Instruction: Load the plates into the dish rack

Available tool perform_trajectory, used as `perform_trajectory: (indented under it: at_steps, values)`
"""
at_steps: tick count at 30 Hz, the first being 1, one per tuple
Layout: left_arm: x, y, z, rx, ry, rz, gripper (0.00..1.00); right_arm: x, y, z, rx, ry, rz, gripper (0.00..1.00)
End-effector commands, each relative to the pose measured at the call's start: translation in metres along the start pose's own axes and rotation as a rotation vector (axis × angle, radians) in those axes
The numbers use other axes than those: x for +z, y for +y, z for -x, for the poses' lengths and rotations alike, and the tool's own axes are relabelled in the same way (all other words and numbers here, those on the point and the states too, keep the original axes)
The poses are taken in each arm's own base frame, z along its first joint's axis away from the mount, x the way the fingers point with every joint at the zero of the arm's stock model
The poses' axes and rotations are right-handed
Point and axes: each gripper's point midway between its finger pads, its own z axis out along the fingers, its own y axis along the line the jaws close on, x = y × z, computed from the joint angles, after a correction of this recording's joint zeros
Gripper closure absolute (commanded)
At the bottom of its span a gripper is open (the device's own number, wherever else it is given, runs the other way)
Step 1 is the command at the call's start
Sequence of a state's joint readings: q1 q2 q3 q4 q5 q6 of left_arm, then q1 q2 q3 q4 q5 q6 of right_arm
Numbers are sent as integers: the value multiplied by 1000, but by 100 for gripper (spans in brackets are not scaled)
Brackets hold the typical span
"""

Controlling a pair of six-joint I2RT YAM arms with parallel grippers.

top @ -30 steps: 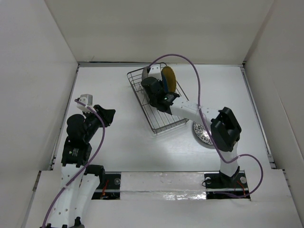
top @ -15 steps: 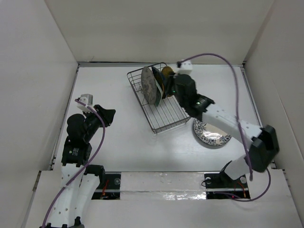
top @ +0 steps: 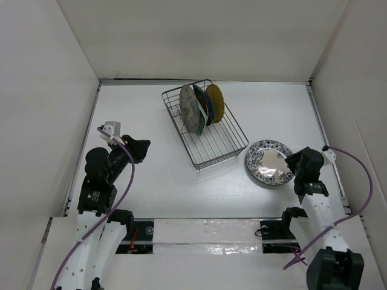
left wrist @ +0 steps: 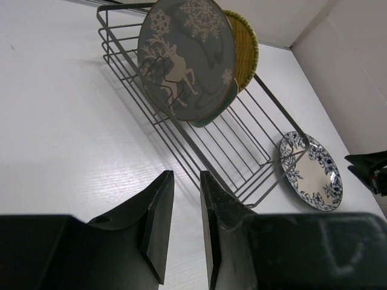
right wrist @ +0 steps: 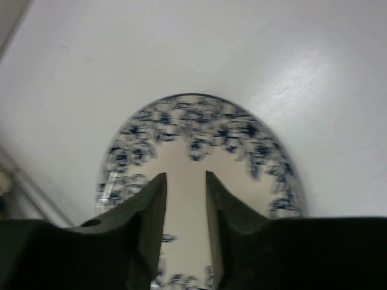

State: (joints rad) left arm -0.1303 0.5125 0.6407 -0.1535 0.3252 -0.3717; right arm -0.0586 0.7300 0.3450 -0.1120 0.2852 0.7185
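Blue-and-white patterned plate (top: 269, 162): lay flat on the worktop (top: 151, 175), right of centre in the overhead view, just beside the near right corner of the dish rack (top: 204, 123); the only plate not racked.
Dish rack: sat in the upper middle of the overhead frame, with the grey deer plate (left wrist: 185, 60), a green dish, a dark blue dish (top: 201, 105) and a yellow plate (top: 214, 103) standing on edge at its far end.
Step in hand: judged to be the approach to the last plate, with at least four pieces loaded.
Right hand (right wrist: 185, 211): hovered over the plate's right rim, fingers a narrow gap apart, holding nothing; contact with the plate could not be told.
Next move: probably called for catching the rim, then tipping the plate upright between free tines.
Left hand (left wrist: 181, 208): parked at the left of the overhead frame, fingers slightly parted, empty, well apart from the rack.
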Motion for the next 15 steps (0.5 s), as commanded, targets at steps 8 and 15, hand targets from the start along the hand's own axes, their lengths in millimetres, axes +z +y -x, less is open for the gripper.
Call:
perform_trajectory:
  at_steps: [8,15]
  values:
    - [-10,-46,27,46,-78,-143,78,9,-66,5,214,85,-183,19]
    - [-22,-57,31,59,-105,-176,78,12,-58,-16,202,202,-131,18]
